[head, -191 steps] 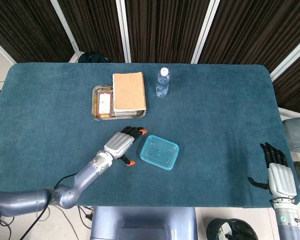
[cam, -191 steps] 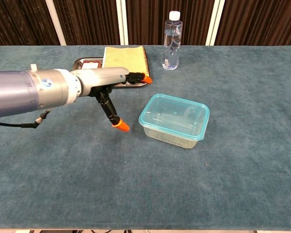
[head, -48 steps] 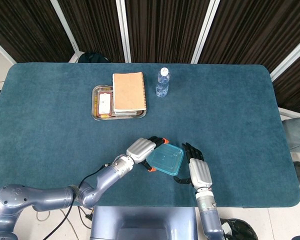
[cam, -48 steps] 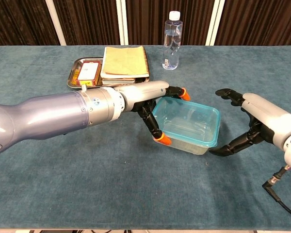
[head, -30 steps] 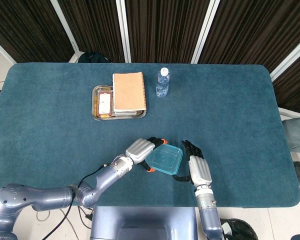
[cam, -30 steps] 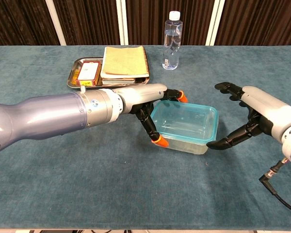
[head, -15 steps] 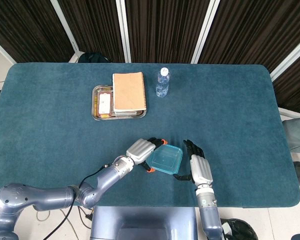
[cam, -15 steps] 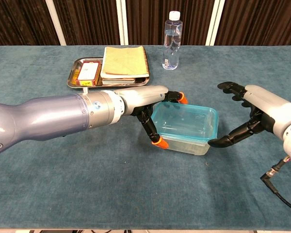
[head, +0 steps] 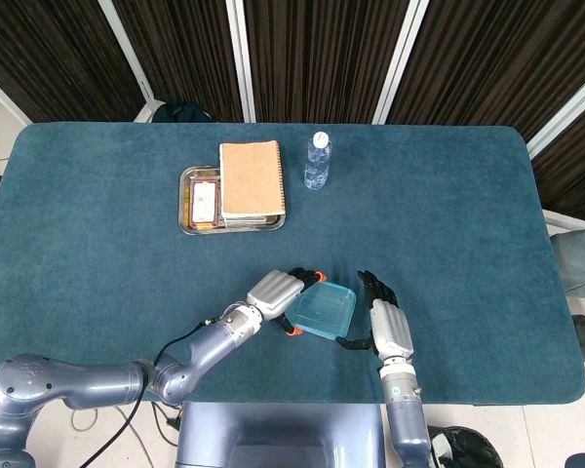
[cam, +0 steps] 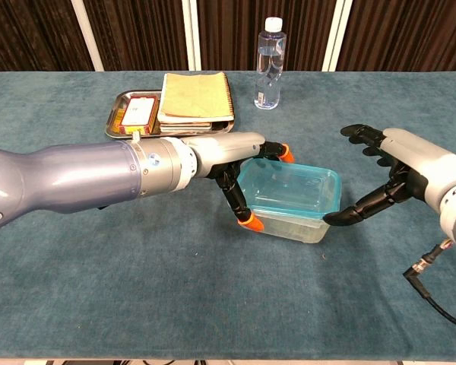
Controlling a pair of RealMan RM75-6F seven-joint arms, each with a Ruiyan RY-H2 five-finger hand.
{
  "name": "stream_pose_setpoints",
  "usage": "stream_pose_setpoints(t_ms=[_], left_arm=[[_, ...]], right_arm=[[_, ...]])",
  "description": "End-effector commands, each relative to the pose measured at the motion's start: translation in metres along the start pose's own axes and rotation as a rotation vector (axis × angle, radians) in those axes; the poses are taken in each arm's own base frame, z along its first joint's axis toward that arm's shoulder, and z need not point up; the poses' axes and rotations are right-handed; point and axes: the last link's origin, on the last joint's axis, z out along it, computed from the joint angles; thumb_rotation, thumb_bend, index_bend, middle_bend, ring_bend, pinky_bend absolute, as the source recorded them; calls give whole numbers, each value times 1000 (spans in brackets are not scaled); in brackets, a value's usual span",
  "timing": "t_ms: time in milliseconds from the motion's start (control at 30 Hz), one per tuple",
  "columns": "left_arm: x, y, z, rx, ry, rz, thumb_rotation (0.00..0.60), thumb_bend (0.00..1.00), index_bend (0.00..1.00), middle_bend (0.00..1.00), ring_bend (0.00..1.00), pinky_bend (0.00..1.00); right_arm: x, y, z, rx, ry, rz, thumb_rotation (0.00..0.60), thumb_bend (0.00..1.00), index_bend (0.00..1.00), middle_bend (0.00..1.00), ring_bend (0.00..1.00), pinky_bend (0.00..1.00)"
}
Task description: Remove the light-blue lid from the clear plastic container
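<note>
The right hand [cam: 387, 179], fingers spread, has closed in until its thumb meets the light-blue lid [cam: 291, 189]; the left hand [cam: 235, 171] keeps bracing the clear plastic container [cam: 292, 222] mid-desk, lid unlifted.

1. The head view looks steeply down from high above the robot's near edge, far enough back to take in the whole teal felt tabletop [head: 448, 224] and the dark slatted wall behind it.
2. The chest view sits low and close, angled down over the tabletop toward that wall.
3. Both share the clear plastic container with its light-blue lid [head: 323, 312] [cam: 290, 199], the clear water bottle [head: 316, 161] [cam: 268, 64], and the metal tray [head: 190, 226] [cam: 115, 111].
</note>
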Motion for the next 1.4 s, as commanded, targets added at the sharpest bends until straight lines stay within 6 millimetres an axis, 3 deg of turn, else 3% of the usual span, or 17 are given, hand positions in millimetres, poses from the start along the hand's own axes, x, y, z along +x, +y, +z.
stream_pose_setpoints(t_ms=[33, 533, 933, 1400], left_arm=[[5, 1, 0, 1, 0, -25, 600, 181, 187, 257, 195, 389], [11, -3, 1, 9, -16, -14, 600, 150, 122, 182, 125, 331], [14, -3, 1, 16, -1, -9, 600, 26, 4, 60, 44, 263], [12, -2, 2, 20, -8, -6, 600, 8, 0, 37, 23, 249]], right_arm=[[1, 2, 0, 35, 16, -37, 600, 219, 0, 0, 0, 0], [-4, 14, -1, 117, 49, -63, 600, 218, 0, 0, 0, 0], [-2, 16, -2, 132, 58, -48, 600, 219, 0, 0, 0, 0], [-4, 15, 0, 130, 54, -47, 600, 218, 0, 0, 0, 0]])
